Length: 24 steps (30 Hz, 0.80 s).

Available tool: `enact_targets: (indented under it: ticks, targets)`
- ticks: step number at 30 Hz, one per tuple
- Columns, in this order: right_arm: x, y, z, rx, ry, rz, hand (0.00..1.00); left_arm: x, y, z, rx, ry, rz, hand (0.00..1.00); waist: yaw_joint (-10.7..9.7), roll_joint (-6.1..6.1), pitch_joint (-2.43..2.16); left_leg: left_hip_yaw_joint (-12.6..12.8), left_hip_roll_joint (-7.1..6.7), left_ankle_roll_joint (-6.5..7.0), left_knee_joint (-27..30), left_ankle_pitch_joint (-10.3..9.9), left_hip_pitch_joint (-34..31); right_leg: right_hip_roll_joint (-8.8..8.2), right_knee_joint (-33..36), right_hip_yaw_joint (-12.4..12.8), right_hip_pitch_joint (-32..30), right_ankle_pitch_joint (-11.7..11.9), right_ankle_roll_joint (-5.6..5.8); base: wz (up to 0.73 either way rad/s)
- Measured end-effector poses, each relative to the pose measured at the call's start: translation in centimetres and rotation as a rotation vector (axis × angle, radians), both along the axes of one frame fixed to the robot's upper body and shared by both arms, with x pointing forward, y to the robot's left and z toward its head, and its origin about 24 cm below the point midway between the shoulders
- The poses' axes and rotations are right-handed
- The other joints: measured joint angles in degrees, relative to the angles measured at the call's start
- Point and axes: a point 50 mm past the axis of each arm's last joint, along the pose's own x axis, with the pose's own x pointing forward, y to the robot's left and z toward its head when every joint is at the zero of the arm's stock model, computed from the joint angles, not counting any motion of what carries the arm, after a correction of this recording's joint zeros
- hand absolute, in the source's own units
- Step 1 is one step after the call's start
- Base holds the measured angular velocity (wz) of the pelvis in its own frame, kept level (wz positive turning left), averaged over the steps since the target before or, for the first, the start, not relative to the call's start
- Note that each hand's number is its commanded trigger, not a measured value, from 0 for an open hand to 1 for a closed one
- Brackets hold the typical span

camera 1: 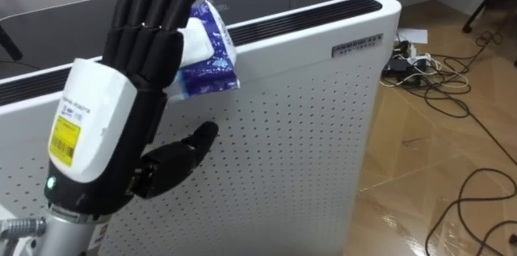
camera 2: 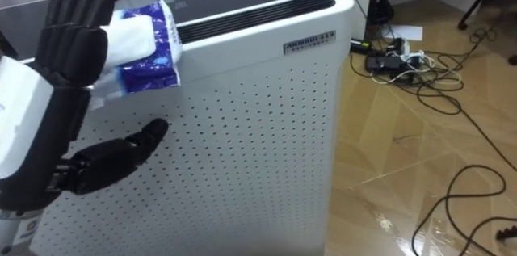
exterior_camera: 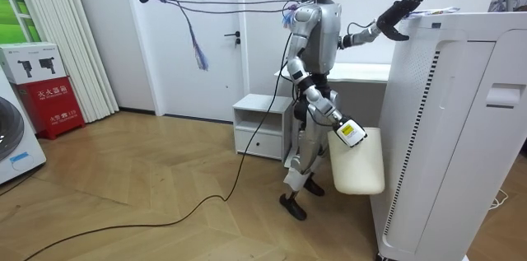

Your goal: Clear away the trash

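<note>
One tall white appliance (camera 1: 323, 127) is faced by the robot; bare wooden floor (camera 1: 452, 151) lies open past its right corner, crossed by several loose cables (camera 1: 428, 70). One cream container (exterior_camera: 358, 166) is seen in the room view, hanging low at the right hand (exterior_camera: 349, 133), which grips it. The left hand (camera 1: 133, 62) is raised with fingers straight and released. One blue-and-white packet (camera 1: 212, 54) is lodged at the top's front edge, just behind those fingers.

White perforated appliance (camera 1: 307, 127), tangled cables (camera 1: 432, 70) on wood floor (camera 1: 420, 167); small nightstand (exterior_camera: 259, 121) beside door (exterior_camera: 189, 88).
</note>
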Motion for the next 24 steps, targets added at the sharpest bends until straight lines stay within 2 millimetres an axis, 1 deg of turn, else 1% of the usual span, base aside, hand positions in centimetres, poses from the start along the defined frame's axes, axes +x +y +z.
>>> enact_targets:
  ticks: [3, 7, 8, 9, 10, 11, 14, 16, 19, 24]
  targets:
    - [-0.4, -0.4, 0.0, -0.009, 0.012, 0.002, 1.0, 0.3, 0.2, -0.2, 0.039, 0.045, 0.014, 0.0, -0.13, 0.0, -0.01, 0.19, 0.07, -0.05, -0.71, 0.34, 0.33, 0.05, -0.72, -0.4, 0.18, 0.05, -0.06, 0.05]
    - [-0.6, -0.5, -0.1, -0.009, 0.04, 0.002, 1.0, 0.5, 0.6, -0.3, 0.074, 0.092, 0.038, 0.0, 0.04, -0.03, 0.0, 1.31, 0.16, -0.05, -0.91, 0.37, 0.39, 0.05, -0.74, -0.28, 0.16, 0.05, -0.06, -0.01]
    - [-0.6, -0.5, -0.1, -0.01, 0.043, 0.001, 1.0, 0.5, 0.6, -0.3, 0.078, 0.096, 0.038, 0.02, 0.15, -0.07, 0.03, 1.37, 0.15, -0.05, -0.93, 0.37, 0.37, 0.05, -0.74, -0.26, 0.15, 0.05, -0.06, 0.0]
    - [-0.5, -0.6, 0.0, -0.018, 0.043, 0.002, 1.0, 0.5, 0.6, -0.3, 0.087, 0.104, 0.039, 0.6, 0.13, 0.08, -0.07, 1.41, 0.13, -0.04, -0.94, 0.37, 0.27, 0.03, -0.75, -0.27, 0.17, 0.05, -0.05, 0.0]
    - [-0.5, -0.7, 0.1, -0.025, 0.039, 0.001, 1.0, 0.6, 0.7, -0.2, 0.094, 0.115, 0.038, 0.82, 0.09, 0.07, -0.07, 1.41, 0.08, -0.03, -0.95, 0.38, 0.16, 0.02, -0.75, -0.3, 0.2, 0.05, -0.04, 0.03]
    - [-0.4, -0.8, 0.2, -0.026, 0.038, -0.001, 1.0, 0.6, 0.7, -0.2, 0.096, 0.121, 0.038, 1.0, 0.05, 0.08, -0.07, 1.41, 0.07, -0.03, -0.94, 0.38, 0.23, 0.03, -0.75, -0.27, 0.27, 0.05, -0.04, 0.0]
    - [-0.3, -0.9, 0.5, -0.035, 0.03, -0.001, 1.0, 0.7, 1.1, -0.1, 0.116, 0.16, 0.036, 1.0, -0.13, 0.17, -0.03, 1.42, 0.09, -0.04, -0.93, 0.39, 0.71, 0.1, -0.83, -0.18, 0.92, 0.05, -0.04, 0.0]
    - [-0.1, -1.0, 0.6, -0.04, 0.02, -0.001, 1.0, 0.9, 1.5, 0.0, 0.114, 0.176, 0.057, 1.0, -0.29, 0.48, -0.11, 1.43, 0.11, -0.08, -0.93, 0.43, 0.91, 0.12, -0.8, -0.2, 1.1, 0.05, -0.05, 0.0]
    - [-0.2, -1.0, 0.6, -0.042, 0.021, -0.002, 1.0, 1.1, 2.2, 0.7, 0.083, 0.153, 0.079, 1.0, -0.4, 0.74, -0.03, 1.56, 0.09, -0.12, -0.99, 0.45, 1.18, 0.19, -0.74, 0.01, 1.26, 0.05, -0.06, 0.0]
    - [-0.2, -1.0, 0.8, -0.044, 0.018, -0.002, 1.0, 1.3, 2.8, 1.8, 0.033, 0.12, 0.078, 1.0, -0.35, 0.96, 0.06, 1.77, 0.05, -0.14, -1.28, 0.56, 1.44, 0.25, -0.74, 0.26, 1.27, 0.04, -0.07, 0.0]
